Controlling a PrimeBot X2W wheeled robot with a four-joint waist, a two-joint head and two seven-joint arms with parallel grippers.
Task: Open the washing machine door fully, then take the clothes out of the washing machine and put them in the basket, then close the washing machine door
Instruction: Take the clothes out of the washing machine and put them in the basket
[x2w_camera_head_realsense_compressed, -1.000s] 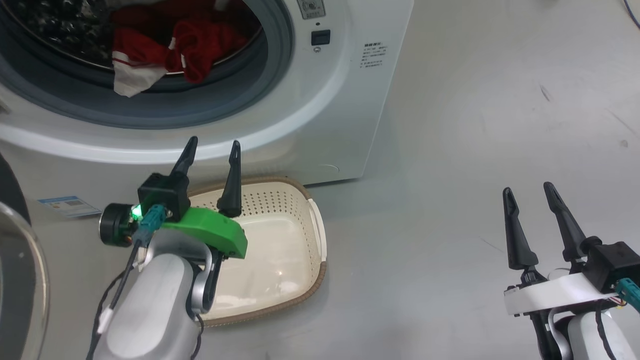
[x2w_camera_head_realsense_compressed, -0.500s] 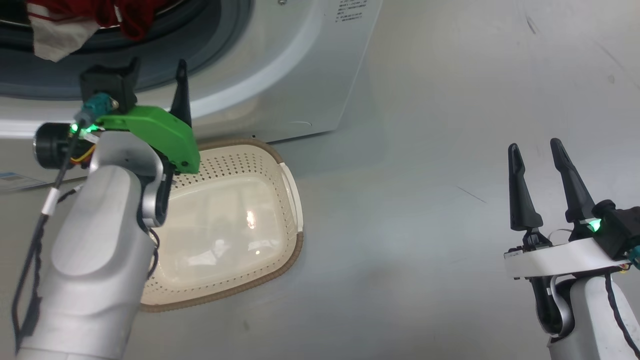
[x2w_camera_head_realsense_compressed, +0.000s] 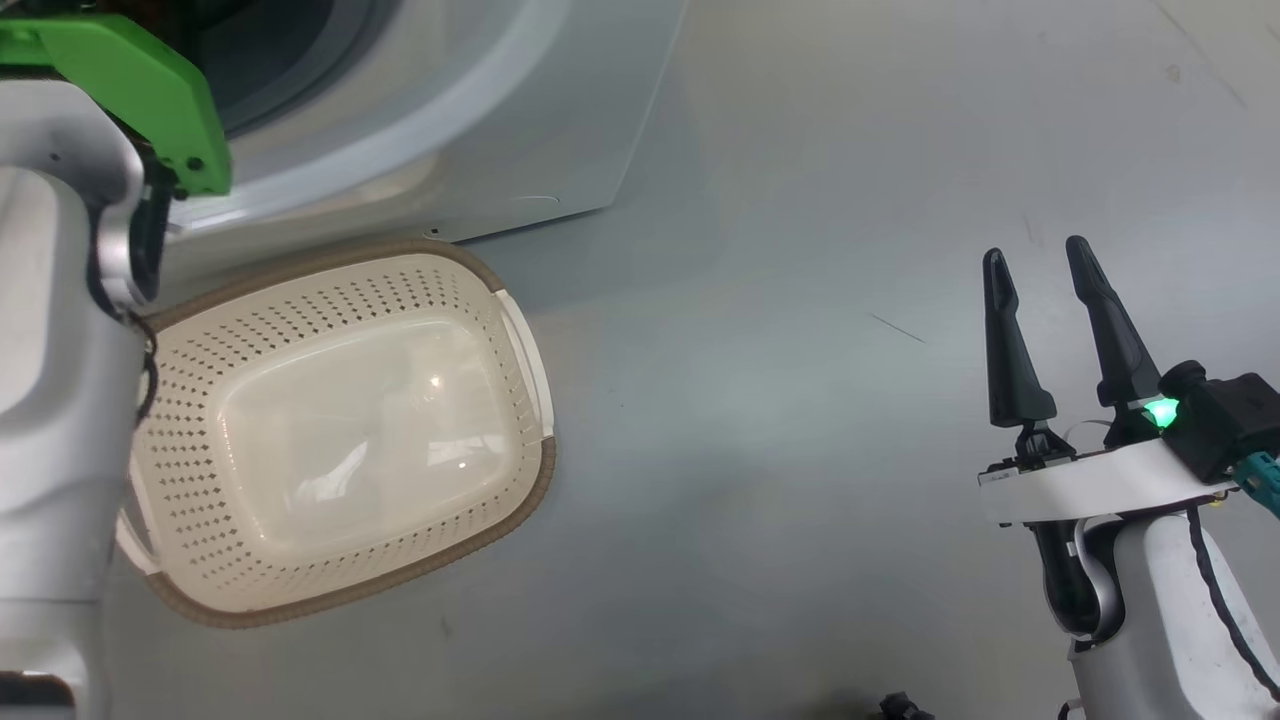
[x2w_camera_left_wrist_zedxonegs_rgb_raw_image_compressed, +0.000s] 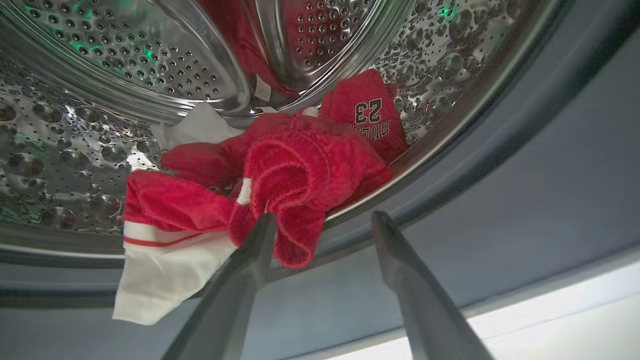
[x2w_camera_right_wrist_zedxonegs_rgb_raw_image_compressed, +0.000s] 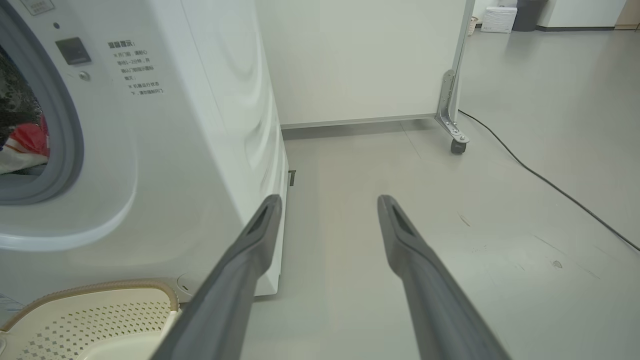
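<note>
The white washing machine (x2w_camera_head_realsense_compressed: 480, 120) (x2w_camera_right_wrist_zedxonegs_rgb_raw_image_compressed: 200, 125) stands at the upper left, and its door is out of view. Red clothes (x2w_camera_left_wrist_zedxonegs_rgb_raw_image_compressed: 300, 170) (x2w_camera_right_wrist_zedxonegs_rgb_raw_image_compressed: 27, 142) with white trim lie at the drum's lower lip, one piece showing a number. My left gripper (x2w_camera_left_wrist_zedxonegs_rgb_raw_image_compressed: 322, 220) is open just in front of the drum mouth, its left finger near a hanging red fold, nothing held. The cream basket (x2w_camera_head_realsense_compressed: 180, 590) (x2w_camera_right_wrist_zedxonegs_rgb_raw_image_compressed: 125, 287) sits empty on the floor below the machine. My right gripper (x2w_camera_head_realsense_compressed: 1035, 265) (x2w_camera_right_wrist_zedxonegs_rgb_raw_image_compressed: 327, 202) is open over bare floor at the right.
My left forearm (x2w_camera_head_realsense_compressed: 50, 400) covers the basket's left side. A wheeled white partition (x2w_camera_right_wrist_zedxonegs_rgb_raw_image_compressed: 452, 100) and a black cable (x2w_camera_right_wrist_zedxonegs_rgb_raw_image_compressed: 550, 185) are on the floor to the right of the machine. Grey floor (x2w_camera_head_realsense_compressed: 780, 400) spreads between the basket and my right arm.
The head camera has tilted down, so machine and basket shift up and left in its view. My left arm has reached down toward the drum. The right gripper stays open.
</note>
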